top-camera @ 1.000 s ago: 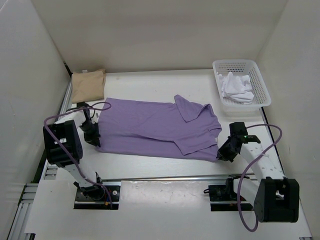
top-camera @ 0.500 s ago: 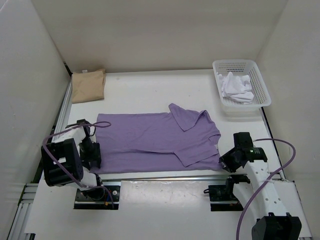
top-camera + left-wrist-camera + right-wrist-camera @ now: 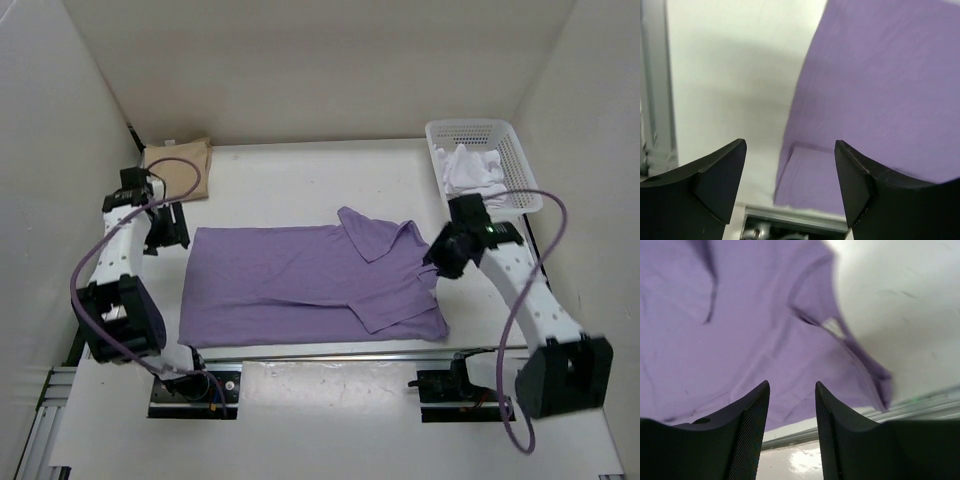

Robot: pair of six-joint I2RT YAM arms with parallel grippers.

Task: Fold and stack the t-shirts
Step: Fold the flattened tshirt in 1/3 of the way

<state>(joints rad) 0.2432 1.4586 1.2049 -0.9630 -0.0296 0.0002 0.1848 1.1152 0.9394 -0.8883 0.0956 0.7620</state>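
The lavender t-shirt (image 3: 290, 285) lies spread on the table, folded lengthwise, with a sleeve turned over at its right end. My left gripper (image 3: 166, 230) hangs open beside the shirt's far left corner with nothing in it. In the left wrist view the gripper (image 3: 790, 172) shows the purple cloth (image 3: 880, 85) below and to the right. My right gripper (image 3: 445, 254) is open over the shirt's right edge by the collar. In the right wrist view the gripper (image 3: 790, 412) is empty above the cloth (image 3: 730, 325). The tan t-shirt (image 3: 177, 170) lies folded at the back left. The white t-shirt (image 3: 472, 172) is crumpled in the basket.
The white perforated basket (image 3: 520, 160) stands at the back right against the wall. A metal rail (image 3: 330, 355) runs along the table's near edge just below the shirt's hem. Walls close in the left, back and right sides.
Both grippers let go of the lavender shirt's near edge, opened and moved up and toward the back. The shirt, pulled nearer the front, now lies flat.
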